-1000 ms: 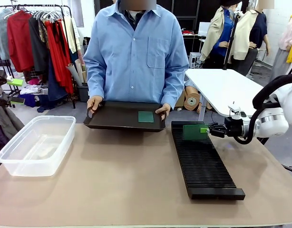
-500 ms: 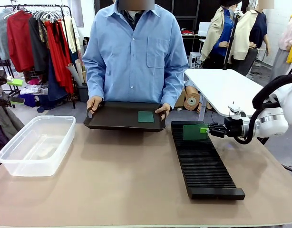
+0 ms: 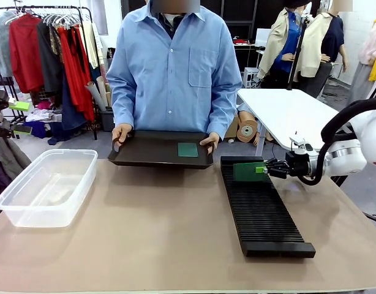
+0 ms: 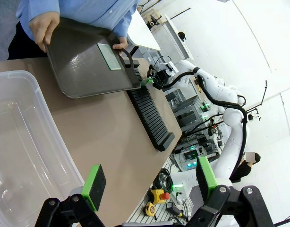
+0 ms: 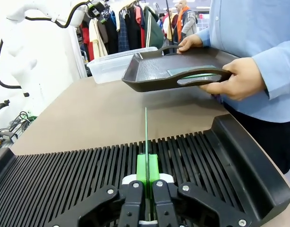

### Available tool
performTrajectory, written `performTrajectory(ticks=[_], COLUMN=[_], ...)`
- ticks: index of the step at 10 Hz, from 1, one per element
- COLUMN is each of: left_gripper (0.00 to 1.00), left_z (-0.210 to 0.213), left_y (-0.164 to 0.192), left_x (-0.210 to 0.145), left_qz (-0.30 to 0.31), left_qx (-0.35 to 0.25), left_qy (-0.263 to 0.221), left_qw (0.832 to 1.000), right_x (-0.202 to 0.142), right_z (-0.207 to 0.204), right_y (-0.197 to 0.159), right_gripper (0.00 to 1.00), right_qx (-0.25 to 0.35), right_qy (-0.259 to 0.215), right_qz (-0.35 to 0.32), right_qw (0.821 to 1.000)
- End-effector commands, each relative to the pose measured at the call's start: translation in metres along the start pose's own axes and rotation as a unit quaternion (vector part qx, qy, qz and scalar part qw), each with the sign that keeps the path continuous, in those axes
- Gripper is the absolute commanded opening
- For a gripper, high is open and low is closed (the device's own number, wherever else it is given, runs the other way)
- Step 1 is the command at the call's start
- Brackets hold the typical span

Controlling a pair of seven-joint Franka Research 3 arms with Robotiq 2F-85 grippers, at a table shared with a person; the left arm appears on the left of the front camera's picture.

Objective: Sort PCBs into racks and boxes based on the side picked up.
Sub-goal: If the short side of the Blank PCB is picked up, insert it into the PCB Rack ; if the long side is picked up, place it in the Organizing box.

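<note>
The right end effector (image 3: 262,168) pinched a PCB (image 3: 246,171) at the rack (image 3: 261,214), bottom edge hard to see; the left end effector (image 4: 149,182) gaped, empty.

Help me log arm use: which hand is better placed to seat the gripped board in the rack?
Right. The right hand is shut on the PCB, held on edge at the far slots of the rack. The left hand hangs open by the clear tub, far from it.
</note>
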State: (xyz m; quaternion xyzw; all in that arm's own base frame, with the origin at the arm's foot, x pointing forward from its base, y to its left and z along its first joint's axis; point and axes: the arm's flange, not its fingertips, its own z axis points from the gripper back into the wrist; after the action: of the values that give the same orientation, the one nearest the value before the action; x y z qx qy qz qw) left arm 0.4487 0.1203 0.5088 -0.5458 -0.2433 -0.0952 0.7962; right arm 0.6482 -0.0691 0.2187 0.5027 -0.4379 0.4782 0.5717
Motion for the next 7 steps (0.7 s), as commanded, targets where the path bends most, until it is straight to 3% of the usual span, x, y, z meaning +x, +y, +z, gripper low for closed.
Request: performTrajectory(ticks=[1, 5, 6, 7], left_gripper=[1.00, 1.00, 1.00, 1.00], left_z=[0.000, 0.000, 0.000, 0.000], left_y=[-0.002, -0.002, -0.002, -0.002], left_x=[-0.001, -0.001, -0.001, -0.001], left_qz=[-0.002, -0.002, -0.002, -0.002], left_qx=[-0.004, -0.004, -0.004, -0.004], left_qy=[-0.001, -0.001, -0.001, -0.001], left_qw=[1.000, 1.000, 1.000, 1.000], right_x=[-0.006, -0.011, -0.008, -0.006], right_z=[0.002, 0.010, 0.012, 0.014], right_y=[-0.004, -0.005, -0.004, -0.002], right_gripper=[0.00, 0.00, 0.04, 0.24], right_qx=[0.011, -0.013, -0.017, -0.018], right_qy=[0.024, -0.003, -0.009, -0.016], right_qz=[0.007, -0.012, -0.013, -0.007], right_qw=[1.000, 1.000, 1.000, 1.000])
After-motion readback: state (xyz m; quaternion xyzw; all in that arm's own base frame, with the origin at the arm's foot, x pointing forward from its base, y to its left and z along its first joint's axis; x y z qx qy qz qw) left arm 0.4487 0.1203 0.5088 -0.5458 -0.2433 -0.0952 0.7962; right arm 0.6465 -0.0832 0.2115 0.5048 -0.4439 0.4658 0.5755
